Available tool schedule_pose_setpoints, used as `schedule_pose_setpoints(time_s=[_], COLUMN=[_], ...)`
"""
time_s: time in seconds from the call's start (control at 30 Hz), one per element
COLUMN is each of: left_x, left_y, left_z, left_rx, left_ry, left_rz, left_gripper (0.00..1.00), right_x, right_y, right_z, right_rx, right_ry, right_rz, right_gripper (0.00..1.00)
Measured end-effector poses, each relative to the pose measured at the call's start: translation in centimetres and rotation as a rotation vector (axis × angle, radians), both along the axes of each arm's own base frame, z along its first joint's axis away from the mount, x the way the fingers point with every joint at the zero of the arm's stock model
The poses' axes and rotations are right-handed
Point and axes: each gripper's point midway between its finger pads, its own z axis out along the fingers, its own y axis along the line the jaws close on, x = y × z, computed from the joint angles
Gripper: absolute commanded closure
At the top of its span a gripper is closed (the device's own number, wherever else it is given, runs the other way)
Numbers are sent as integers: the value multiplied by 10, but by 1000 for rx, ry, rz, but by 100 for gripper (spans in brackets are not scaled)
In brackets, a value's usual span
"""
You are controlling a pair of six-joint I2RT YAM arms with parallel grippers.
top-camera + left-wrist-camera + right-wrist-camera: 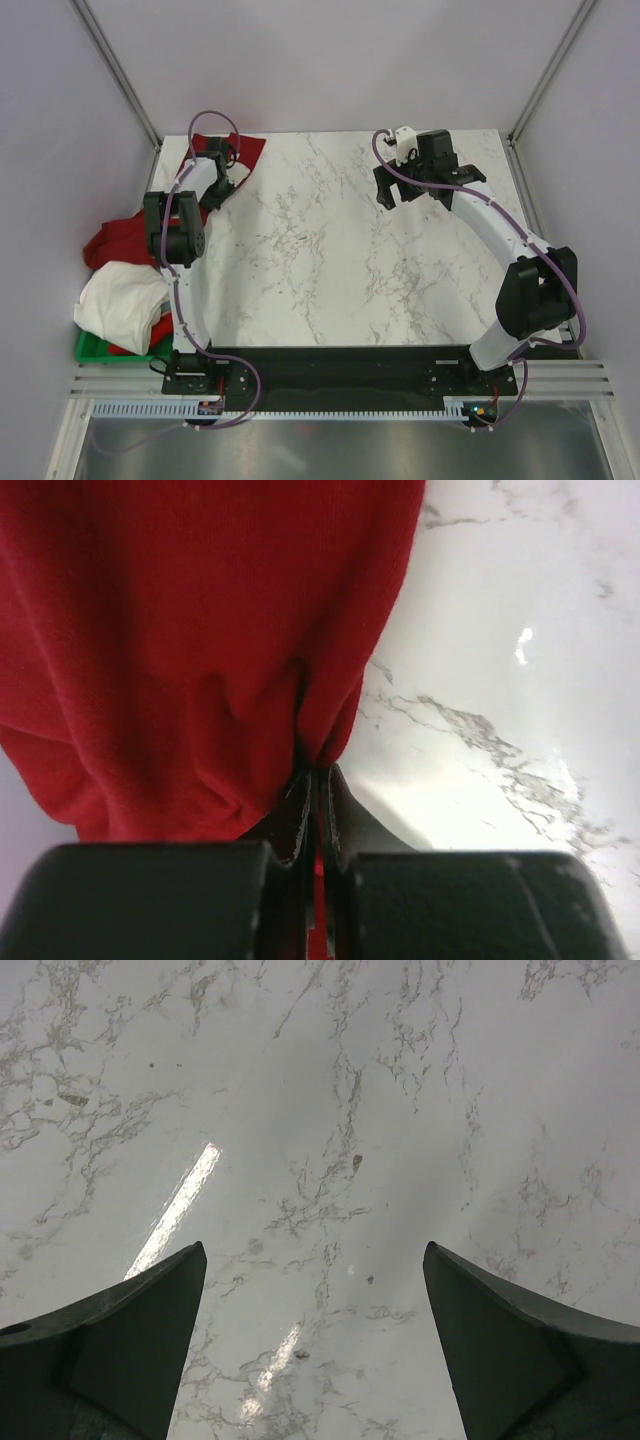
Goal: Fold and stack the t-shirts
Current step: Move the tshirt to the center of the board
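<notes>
Left hand (318,785): fingers pressed together, a fold of the red t-shirt (180,630) pinched between the tips. Cloth hangs bunched from the grip, its edge over the marble worktop (500,680).
Red t-shirt (246,148): far-left corner of the worktop (330,250), under the left hand (222,165).
Right hand (315,1340): fingers spread wide, nothing between them, bare worktop (330,1110) below; placed over the far-right part of the worktop (397,190).
Left edge, off the worktop: red cloth (115,240), white t-shirt (120,300) heaped on a green bin (93,348).
</notes>
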Motion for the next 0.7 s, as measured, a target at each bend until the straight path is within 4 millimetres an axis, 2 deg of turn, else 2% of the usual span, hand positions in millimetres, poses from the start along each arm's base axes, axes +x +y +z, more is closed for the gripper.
schedule_pose_setpoints(time_s=[0.1,0.2,0.27,0.37,0.47,0.53,0.63,0.7], left_x=[2,11,22,32,27,15,-4,-12], left_y=[-12,-31,-47,-76,-107,-134,-171,-190], left_z=[8,43,89,180,267,317,366,383], left_rx=[-77,-177,-242,-329,-394,-447,-528,-565], left_ry=[-17,-85,-179,-373,-555,-652,-739,-764], left_rz=[-20,-54,-92,-169,-270,-356,-476,-535], left_gripper=[98,98,98,98,98,98,98,98], right_x=[0,0,0,0,0,0,1,2], right_y=[0,0,0,0,0,0,1,1], right_z=[0,0,0,0,0,0,2,5], right_rx=[2,2,2,2,3,2,3,5], right_ry=[0,0,0,0,0,-1,-5,-13], right_rz=[2,2,2,2,2,2,2,1], right_gripper=[2,2,2,2,2,2,2,2])
